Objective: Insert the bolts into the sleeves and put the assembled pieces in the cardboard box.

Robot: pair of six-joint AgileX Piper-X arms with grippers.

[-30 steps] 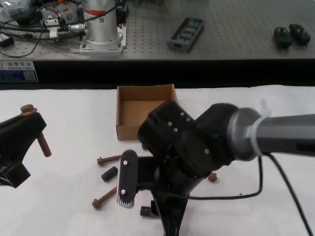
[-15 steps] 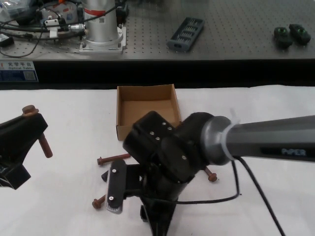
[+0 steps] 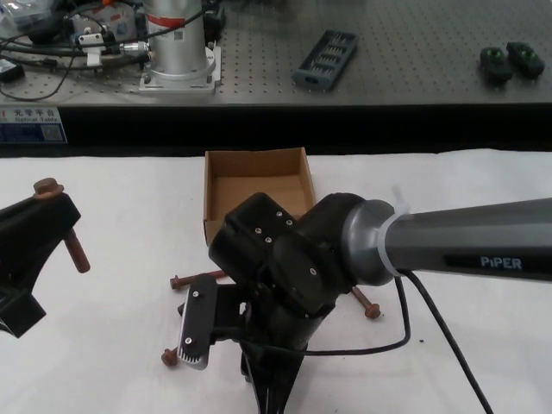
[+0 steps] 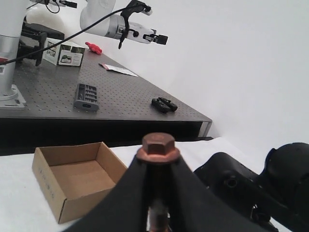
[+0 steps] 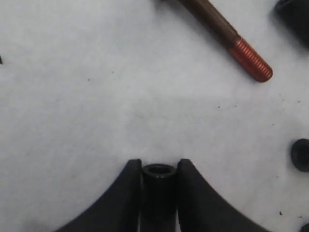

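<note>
White-covered counter (image 3: pixel 103 345) carries the open cardboard box (image 3: pixel 255 156) near its middle. The left gripper (image 4: pixel 158 166) hangs at the left side, fingers closed on a bolt (image 4: pixel 158 144) with the head up, while the right gripper (image 5: pixel 159 165) is low on the counter, fingers open around a black sleeve (image 5: pixel 158 188). The step is probably picking up the sleeve; next it must be lifted and its hole lined up with the bolt shaft.

The bolt (image 4: pixel 158 145) is dull rust-brown metal, the sleeve (image 5: pixel 158 178) matt black, the box (image 3: pixel 259 195) plain cardboard, the cloth (image 3: pixel 121 259) white and faintly rough.
</note>
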